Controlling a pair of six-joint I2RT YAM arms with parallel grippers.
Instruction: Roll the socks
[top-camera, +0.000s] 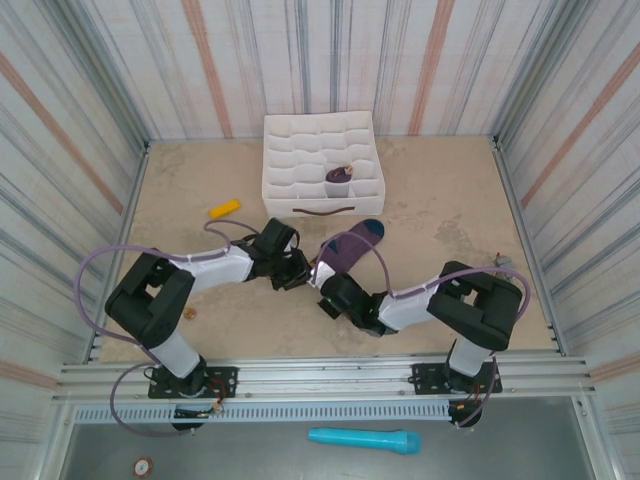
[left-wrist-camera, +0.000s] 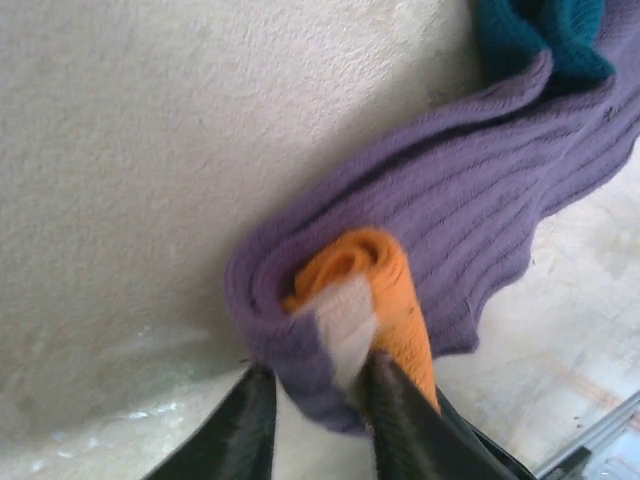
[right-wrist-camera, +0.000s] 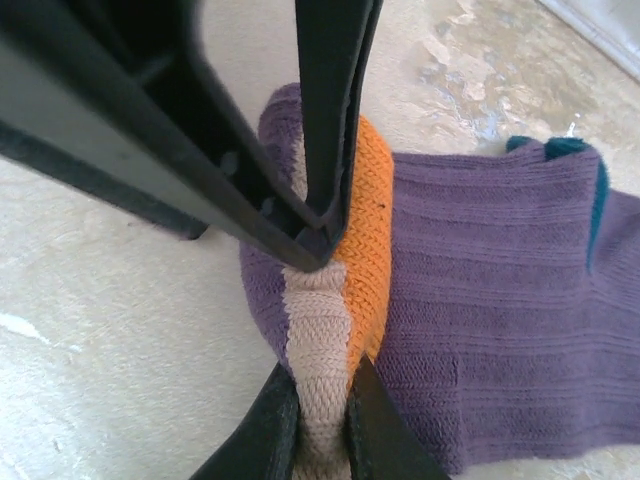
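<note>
— Beige table (top-camera: 450, 210); where are the socks (top-camera: 352, 245)?
— Mid-frame, just below the white box (top-camera: 322, 165), cuff end rolled. Right gripper (right-wrist-camera: 322, 372) clamps the roll's pale band; left gripper (left-wrist-camera: 318, 370) straddles it, whether pinching I cannot tell

The sock (left-wrist-camera: 470, 200) has its teal part cut off at the left wrist view's top edge

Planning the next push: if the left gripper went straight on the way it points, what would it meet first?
The purple sock: its rolled cuff end sits right between the jaws.
</note>
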